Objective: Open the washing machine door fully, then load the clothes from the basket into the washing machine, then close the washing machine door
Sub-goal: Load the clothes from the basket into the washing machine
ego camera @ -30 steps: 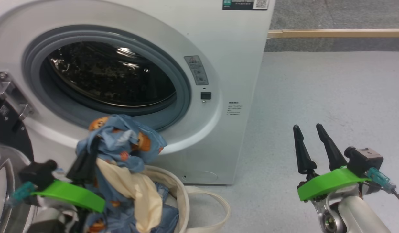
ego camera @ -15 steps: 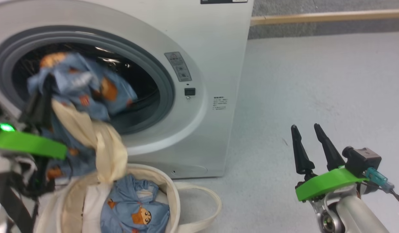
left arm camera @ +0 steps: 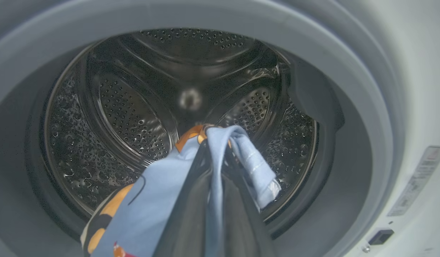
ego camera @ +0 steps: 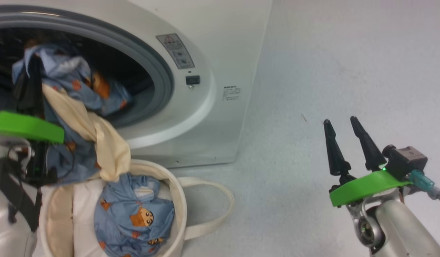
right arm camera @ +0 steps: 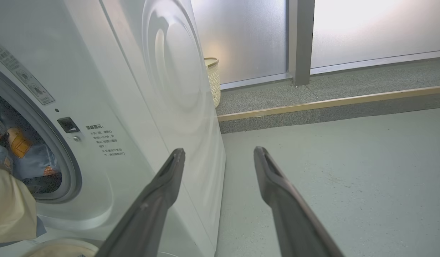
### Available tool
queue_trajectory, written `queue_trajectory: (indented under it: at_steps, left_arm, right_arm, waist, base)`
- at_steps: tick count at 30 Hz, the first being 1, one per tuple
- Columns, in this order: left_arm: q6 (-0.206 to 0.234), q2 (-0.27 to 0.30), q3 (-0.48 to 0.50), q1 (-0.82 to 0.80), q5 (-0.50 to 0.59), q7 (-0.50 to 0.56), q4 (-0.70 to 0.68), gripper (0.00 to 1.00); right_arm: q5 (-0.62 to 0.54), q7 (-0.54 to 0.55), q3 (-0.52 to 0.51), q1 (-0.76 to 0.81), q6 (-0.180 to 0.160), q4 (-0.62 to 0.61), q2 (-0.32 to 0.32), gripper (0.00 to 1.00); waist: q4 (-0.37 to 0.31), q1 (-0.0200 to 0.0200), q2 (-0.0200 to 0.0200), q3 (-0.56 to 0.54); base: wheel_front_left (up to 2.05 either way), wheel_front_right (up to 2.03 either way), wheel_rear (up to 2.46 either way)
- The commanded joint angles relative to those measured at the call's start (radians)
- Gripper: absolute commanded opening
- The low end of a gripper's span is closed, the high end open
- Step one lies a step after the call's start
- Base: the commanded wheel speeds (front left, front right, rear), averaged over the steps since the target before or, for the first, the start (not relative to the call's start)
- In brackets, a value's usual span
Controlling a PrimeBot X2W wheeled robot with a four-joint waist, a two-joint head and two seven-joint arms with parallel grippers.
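A: How many clothes, and where?
B: Two pcs are hanging at the washing machine mouth: one blue bear-print, one cream, drooping to the basket rim. One more bear-print pc is lying in that basket w/ a white pad.
A: Arms?
B: The left gripper is pinching the blue fabric tight, fingers pointing into the drum. The right gripper is hovering over the floor, fingers apart, pointing forward.

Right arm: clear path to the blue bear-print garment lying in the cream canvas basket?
Likely yes. The right arm, jaws open, hangs over the grey floor right of the round cream canvas basket, nothing standing between them. The light-blue bear-print garment lies uncovered on top.
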Motion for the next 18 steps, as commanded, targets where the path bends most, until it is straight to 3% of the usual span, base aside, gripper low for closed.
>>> queue_trajectory:
  at_steps: [1,10,18]
  left_arm:
    - [-0.005,0.037,0.042,-0.053,0.006,-0.012,-0.019,0.00]
    - [-0.006,0.011,0.048,-0.189,0.039,-0.012,0.150,0.00]
    - [-0.006,0.029,0.032,-0.302,0.066,-0.012,0.256,0.00]
  right_arm:
    - [-0.008,-0.012,0.011,-0.020,0.000,-0.034,-0.017,1.00]
    - [-0.033,-0.012,-0.012,-0.034,0.000,-0.064,-0.063,1.00]
    - [-0.054,-0.012,-0.051,-0.027,0.000,-0.098,-0.075,1.00]
  waist:
    - [-0.015,-0.0002,-0.0001,0.033]
    - [-0.044,-0.0002,-0.0001,0.146]
    - [-0.079,-0.0002,-0.0001,0.217]
  base:
    - [0.00,0.00,0.00]
    - [0.00,0.00,0.00]
    - [0.00,0.00,0.00]
